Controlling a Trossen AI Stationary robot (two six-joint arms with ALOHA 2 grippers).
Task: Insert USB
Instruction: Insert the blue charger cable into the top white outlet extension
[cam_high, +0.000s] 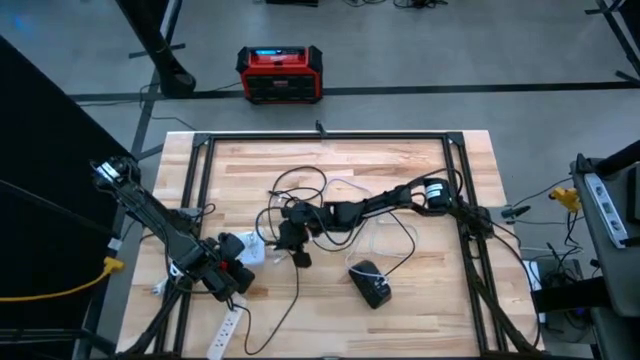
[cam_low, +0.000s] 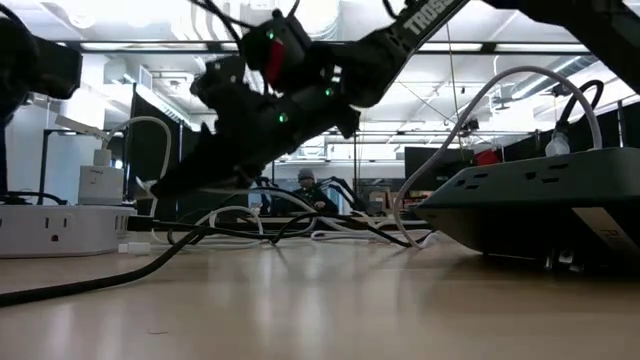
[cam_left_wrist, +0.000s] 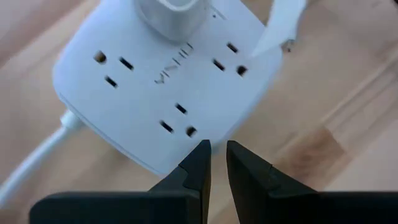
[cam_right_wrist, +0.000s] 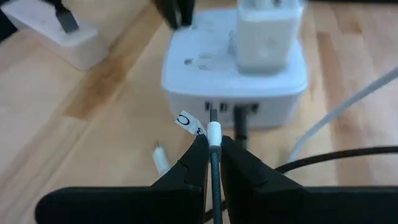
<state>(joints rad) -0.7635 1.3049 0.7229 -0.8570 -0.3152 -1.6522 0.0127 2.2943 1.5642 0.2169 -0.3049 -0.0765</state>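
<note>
The right gripper (cam_right_wrist: 212, 144) has its fingers closed on a braided USB cable (cam_right_wrist: 215, 180) just behind its white plug (cam_right_wrist: 214, 132), whose metal tip is still short of a port on the side of the white power cube (cam_right_wrist: 199, 78). A white charger (cam_right_wrist: 266, 37) stands plugged into the cube's top. The left gripper (cam_left_wrist: 217, 151) hovers above the cube's edge, fingers narrow and holding nothing, over the wooden table (cam_high: 440, 300).
</note>
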